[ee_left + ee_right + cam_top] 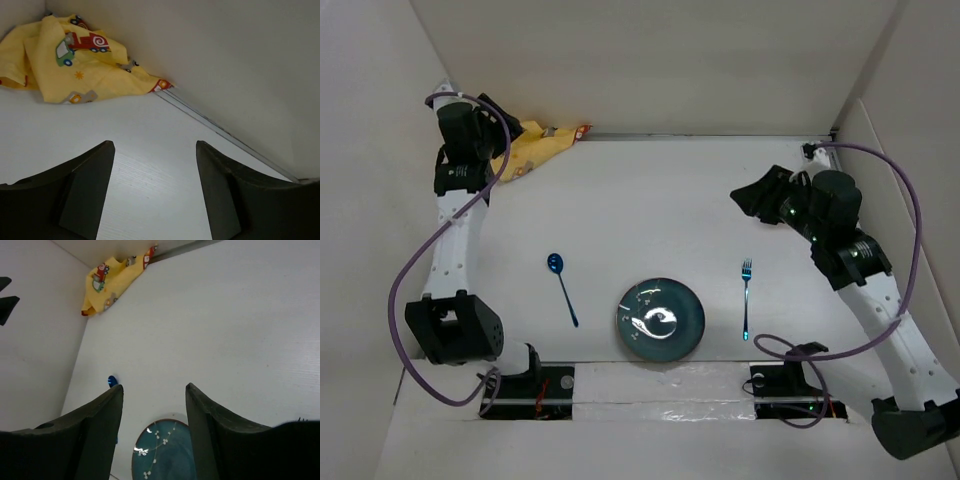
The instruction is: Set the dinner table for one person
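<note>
Left gripper [155, 150] released by far-left corner cloth [75, 60]; right gripper [154, 390] empty over the table's right side; I see walls [670, 60] edging table [650, 200].

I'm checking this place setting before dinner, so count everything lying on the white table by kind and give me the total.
Teal plate: 1
Blue spoon: 1
Blue fork: 1
Yellow car-print cloth mat, crumpled in the far left corner: 1
Pinkish-beige object, partly hidden under the right gripper: 1
Total: at least 5
</note>
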Controlling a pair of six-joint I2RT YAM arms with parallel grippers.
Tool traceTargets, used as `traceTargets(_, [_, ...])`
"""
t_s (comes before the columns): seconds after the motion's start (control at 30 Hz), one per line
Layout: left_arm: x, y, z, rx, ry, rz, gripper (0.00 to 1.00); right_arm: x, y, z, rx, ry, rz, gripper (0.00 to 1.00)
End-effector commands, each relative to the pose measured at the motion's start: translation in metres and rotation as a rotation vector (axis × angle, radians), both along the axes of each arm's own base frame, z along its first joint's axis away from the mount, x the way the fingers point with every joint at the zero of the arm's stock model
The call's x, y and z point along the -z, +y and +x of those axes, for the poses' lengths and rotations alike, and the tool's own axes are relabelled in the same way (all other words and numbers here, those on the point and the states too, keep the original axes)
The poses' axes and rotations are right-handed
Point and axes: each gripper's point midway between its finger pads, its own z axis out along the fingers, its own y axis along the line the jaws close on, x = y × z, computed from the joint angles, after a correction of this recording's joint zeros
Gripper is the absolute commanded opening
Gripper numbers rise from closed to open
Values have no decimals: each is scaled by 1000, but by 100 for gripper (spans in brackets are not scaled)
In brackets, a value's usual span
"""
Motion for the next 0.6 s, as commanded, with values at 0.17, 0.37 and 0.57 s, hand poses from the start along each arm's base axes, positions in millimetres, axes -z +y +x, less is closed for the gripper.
traceTargets(0.17, [31, 47, 55, -164, 76, 42, 47, 48, 23, 2, -126, 115, -78, 0])
traceTargets(0.37, [119, 98, 97, -311, 284, 47, 0, 52, 34, 9, -157, 139, -127, 0])
traceTargets(0.57, [181, 122, 126, -263, 355, -16, 53, 68, 45, 8, -160, 182, -128, 52])
